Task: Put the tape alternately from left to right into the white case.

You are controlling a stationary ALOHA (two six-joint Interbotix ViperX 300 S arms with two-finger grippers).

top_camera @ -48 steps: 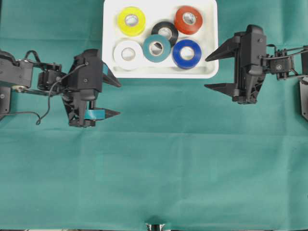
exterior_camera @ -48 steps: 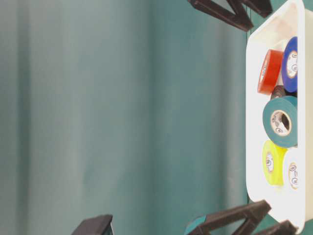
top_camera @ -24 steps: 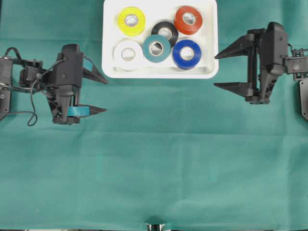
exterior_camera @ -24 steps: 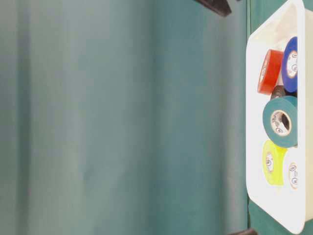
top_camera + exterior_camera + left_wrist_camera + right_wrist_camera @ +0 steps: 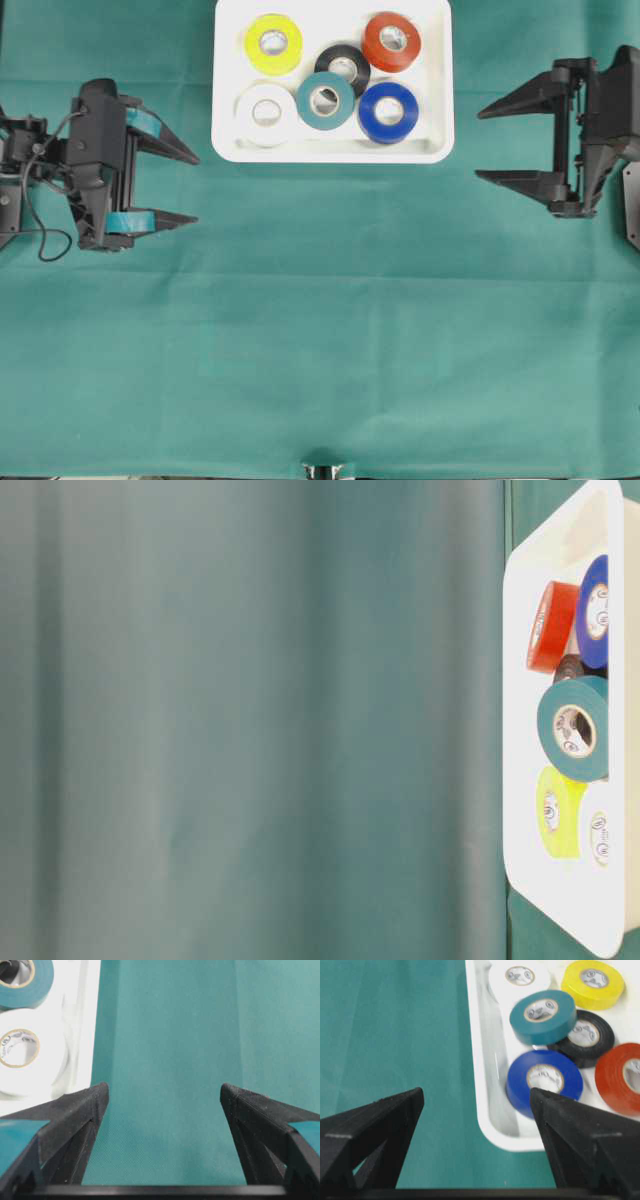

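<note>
Tools: left, right apart, empty | white case long axis left-right

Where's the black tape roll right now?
Overhead, the black roll lies in the white case, centre back, partly under the teal roll, between yellow and orange-red.

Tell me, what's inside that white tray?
The white tray holds six tape rolls: yellow, black, orange-red, white, teal and blue. The teal roll leans on the black one, hiding part of it.
</note>
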